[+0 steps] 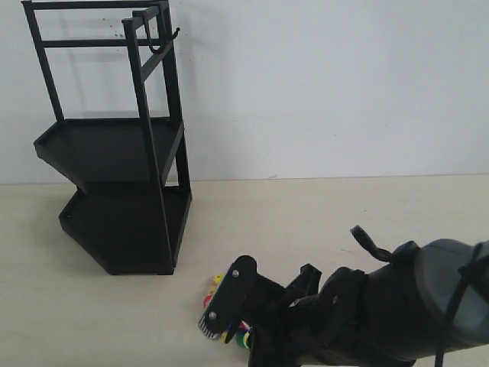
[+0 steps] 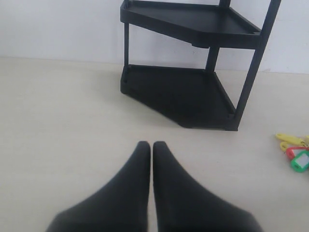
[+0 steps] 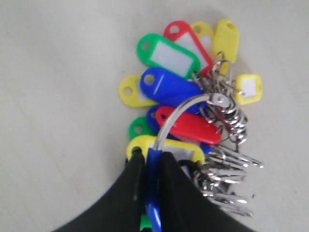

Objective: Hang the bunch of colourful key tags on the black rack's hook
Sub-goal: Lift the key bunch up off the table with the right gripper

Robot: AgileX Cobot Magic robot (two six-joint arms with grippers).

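The colourful key tag bunch (image 3: pixel 186 104) lies on the table, yellow, red, green and blue tags fanned out with metal rings beside them. My right gripper (image 3: pixel 153 157) is shut on its blue loop (image 3: pixel 153 193). In the exterior view the bunch (image 1: pixel 229 330) peeks out under the right gripper (image 1: pixel 221 313) at the front. The black rack (image 1: pixel 114 168) stands at the back left, its hook (image 1: pixel 166 42) at the top corner bar. My left gripper (image 2: pixel 151 145) is shut on nothing, well above bare table before the rack (image 2: pixel 193 92); the bunch (image 2: pixel 295 151) shows at that view's edge.
A white wall rises behind the pale wooden table (image 1: pixel 321 222). The right arm's bulky black body (image 1: pixel 397 306) fills the front right corner of the exterior view. The left arm does not show in the exterior view.
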